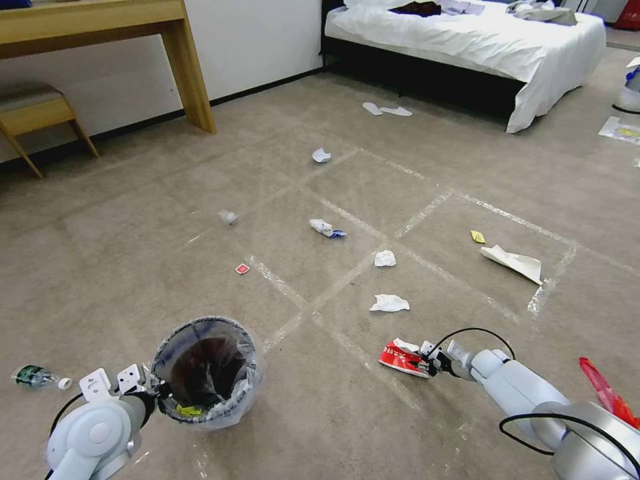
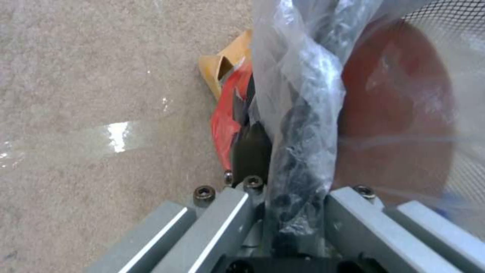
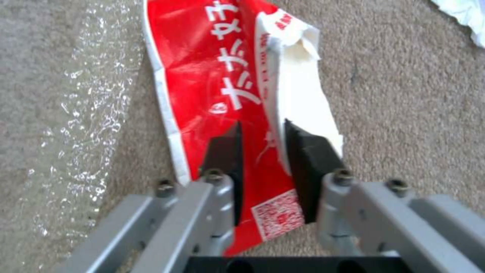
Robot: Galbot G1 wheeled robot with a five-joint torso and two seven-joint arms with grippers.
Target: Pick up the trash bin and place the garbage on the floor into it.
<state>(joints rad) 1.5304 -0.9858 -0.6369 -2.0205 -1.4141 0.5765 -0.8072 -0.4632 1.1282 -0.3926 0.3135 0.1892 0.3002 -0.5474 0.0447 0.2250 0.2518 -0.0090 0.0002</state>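
Note:
The trash bin [image 1: 207,370], round with a dark red-brown inside and a crinkly clear liner, sits at the lower left of the head view. My left gripper [image 1: 143,387] is shut on its near rim [image 2: 298,151], pinching rim and liner. A yellow scrap [image 1: 189,410] lies inside. My right gripper [image 1: 427,363] is low on the floor [image 1: 320,413], its black pads [image 3: 225,151] closing around a fold of the crushed red-white paper cup [image 1: 400,357] [image 3: 212,76]. Other garbage on the carpet includes white tissues [image 1: 389,303] [image 1: 384,259], a wrapper [image 1: 327,229] and a plastic bottle [image 1: 37,377].
A brown cardboard piece [image 2: 227,64] and a red wrapper [image 2: 225,125] lie against the bin's outer side. More litter lies farther out: paper [image 1: 513,261], a yellow scrap [image 1: 477,237], a red wrapper [image 1: 603,390]. A wooden desk [image 1: 190,73], a stool [image 1: 40,110] and a bed [image 1: 467,40] stand at the back.

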